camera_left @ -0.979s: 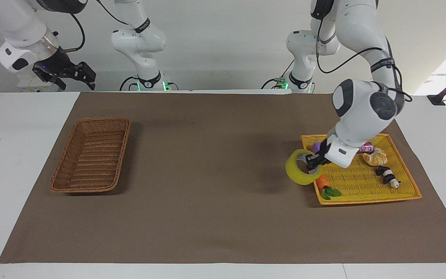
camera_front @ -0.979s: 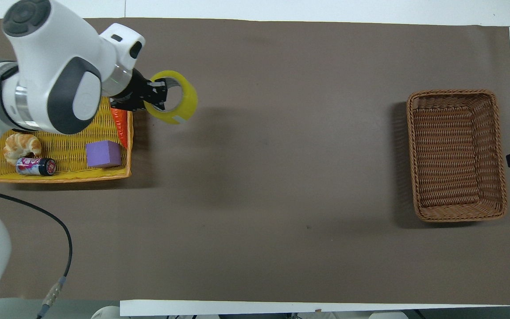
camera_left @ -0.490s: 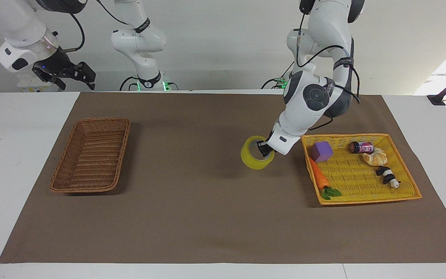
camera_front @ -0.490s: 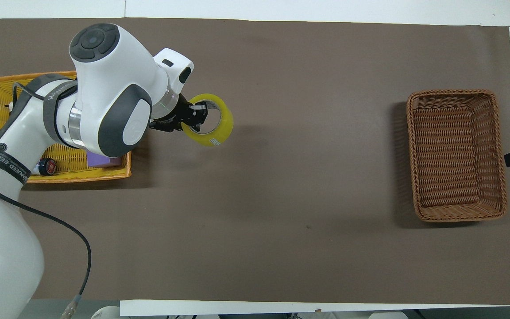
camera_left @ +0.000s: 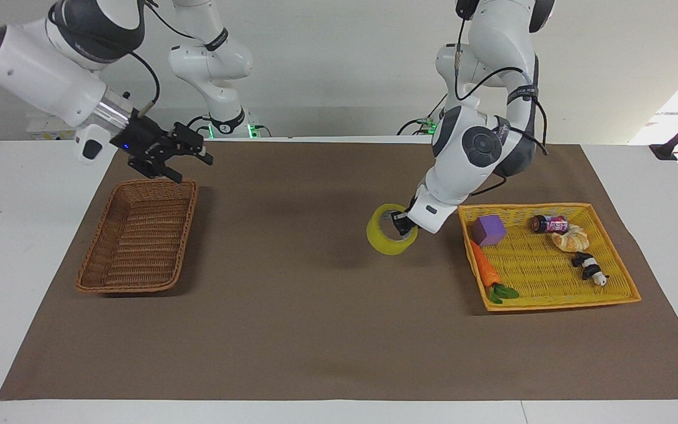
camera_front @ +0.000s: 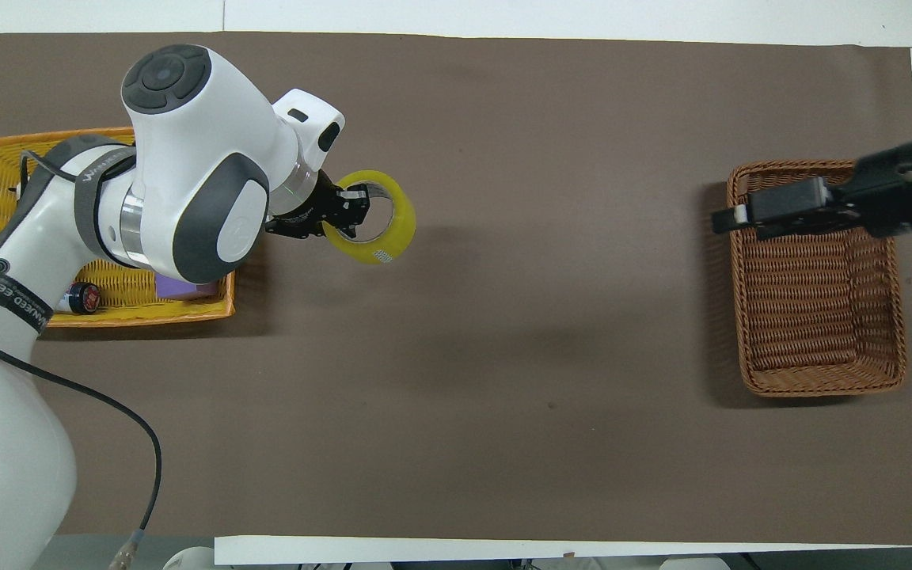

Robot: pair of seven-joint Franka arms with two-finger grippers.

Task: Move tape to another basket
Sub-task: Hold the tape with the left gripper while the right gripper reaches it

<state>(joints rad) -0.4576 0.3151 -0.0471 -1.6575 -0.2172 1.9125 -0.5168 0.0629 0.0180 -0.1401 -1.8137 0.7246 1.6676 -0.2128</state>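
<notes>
Holding the tape [camera_left: 391, 230] by its wall, my left end effector [camera_left: 401, 225] is clamped on it with one finger inside the core and one outside, up over the bare brown mat between the yellow tray [camera_left: 618, 262] and the middle of the surface, well apart from the wicker basket [camera_left: 103, 281] at the right arm's end. My right end effector [camera_left: 181, 160] hovers with its fingers apart over the end of that basket farthest from the robots, empty. The risk I see: I'm pinching only one side of the ring, so the roll hangs off my fingertips, and a quick swing could pivot it in the grip or let it slip out onto the mat. If this turns into a handover, the other end effector has to catch a thin wall that may be swaying, and a release too early drops it short of the basket. As for how it sits: the roll is tilted, its hole facing up and somewhat away from the robots. Its axis through the core runs steeply up, leaning off vertical. It's a squat ring, wider across than tall.
</notes>
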